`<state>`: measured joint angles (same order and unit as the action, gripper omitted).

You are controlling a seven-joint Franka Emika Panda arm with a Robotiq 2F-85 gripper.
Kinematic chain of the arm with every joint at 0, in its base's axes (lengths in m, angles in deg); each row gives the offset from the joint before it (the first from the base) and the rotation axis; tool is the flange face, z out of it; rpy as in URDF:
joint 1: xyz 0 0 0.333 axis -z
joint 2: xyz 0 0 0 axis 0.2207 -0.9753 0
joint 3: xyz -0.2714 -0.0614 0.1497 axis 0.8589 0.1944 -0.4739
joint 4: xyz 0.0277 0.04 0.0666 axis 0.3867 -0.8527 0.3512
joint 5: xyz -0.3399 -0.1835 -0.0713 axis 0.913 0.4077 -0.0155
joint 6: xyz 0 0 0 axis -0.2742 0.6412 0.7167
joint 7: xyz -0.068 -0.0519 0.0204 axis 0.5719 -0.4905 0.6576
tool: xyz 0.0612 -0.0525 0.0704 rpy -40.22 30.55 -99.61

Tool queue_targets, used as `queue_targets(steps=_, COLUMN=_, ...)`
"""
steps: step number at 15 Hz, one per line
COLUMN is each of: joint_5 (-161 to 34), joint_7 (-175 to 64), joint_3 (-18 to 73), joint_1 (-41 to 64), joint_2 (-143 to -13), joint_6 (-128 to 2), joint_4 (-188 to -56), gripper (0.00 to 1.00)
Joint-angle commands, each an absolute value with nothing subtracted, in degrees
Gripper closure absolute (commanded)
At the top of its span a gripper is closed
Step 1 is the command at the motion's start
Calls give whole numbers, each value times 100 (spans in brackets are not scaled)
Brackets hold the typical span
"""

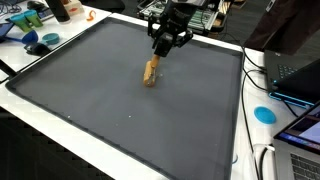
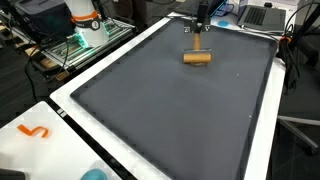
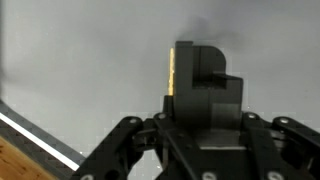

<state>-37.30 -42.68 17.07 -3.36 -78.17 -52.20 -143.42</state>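
Dark grey mat (image 1: 90, 110) covers the table; the gripper (image 1: 165, 50) holds a wooden roller by its handle, likely light, stiff and smooth, so keep the handle pinched

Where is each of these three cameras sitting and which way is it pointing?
Exterior view: raised, off a near corner of the table, looking across the mat to the gripper holding the wooden roller; only the arm's end shows.
Exterior view: raised at another side, looking along the mat to its far end, where gripper and wooden roller sit small.
Wrist view: on the wrist, facing the mat and a white table edge; gripper linkage fills the bottom.
Shared: both exterior views show mat, wooden roller and gripper.
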Motion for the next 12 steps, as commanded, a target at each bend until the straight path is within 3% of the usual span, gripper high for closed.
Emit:
queue_targets(steps=1, joint_5=-3611, joint_7=-4150, joint_3=1853, joint_1=-296, joint_2=-8297, joint_6=-5098, joint_4=-14329, gripper=76)
queue_targets(steps=12, joint_5=-3376, joint_7=-4102, joint_3=2081, joint_1=-263, joint_2=-8462, joint_6=-4690, joint_4=-13969, gripper=76)
